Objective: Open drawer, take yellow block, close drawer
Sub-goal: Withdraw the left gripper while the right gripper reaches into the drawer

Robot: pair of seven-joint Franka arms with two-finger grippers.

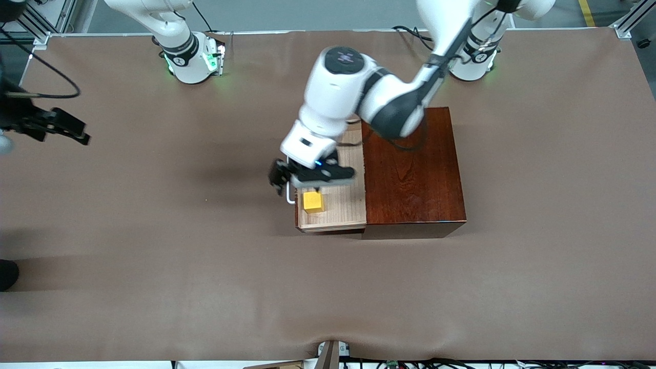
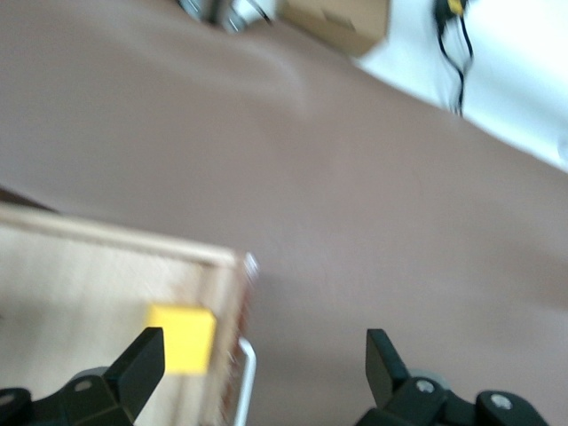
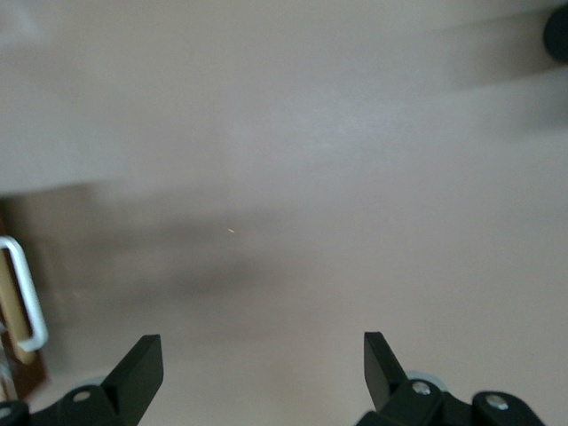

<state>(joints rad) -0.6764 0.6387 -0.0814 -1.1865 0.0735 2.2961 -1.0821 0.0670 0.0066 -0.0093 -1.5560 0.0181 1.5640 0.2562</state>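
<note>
Left wrist view first: my left end effector (image 2: 257, 373) has its two black fingers (image 2: 138, 364) spread wide apart with nothing held between them, and it straddles the front edge of the drawer (image 2: 89, 275). One finger hangs over the pale wood floor of the tray, the other over bare table (image 2: 355, 177). The yellow block (image 2: 182, 337) lies just beside the finger that is over the tray, just inside the edge of my gap, so the move I judge comes next is a short sideways shift into the tray before I drop and close. In the front view the left end effector (image 1: 307, 177) hovers over the pulled-out drawer (image 1: 333, 215), and the yellow block (image 1: 313, 201) rests on the tray floor just nearer to the front camera than my fingertips, close to the white handle (image 1: 290, 195). The block is a cube, so it has no long axis to line up with; any square pair of faces will do. The drawer stands open from the dark wooden box (image 1: 415, 174), toward the right arm's end of the table. My left arm is plainly the nearer one. The right end effector (image 1: 56, 128) waits well apart, over bare table at its own end, fingers spread and holding nothing.
</note>
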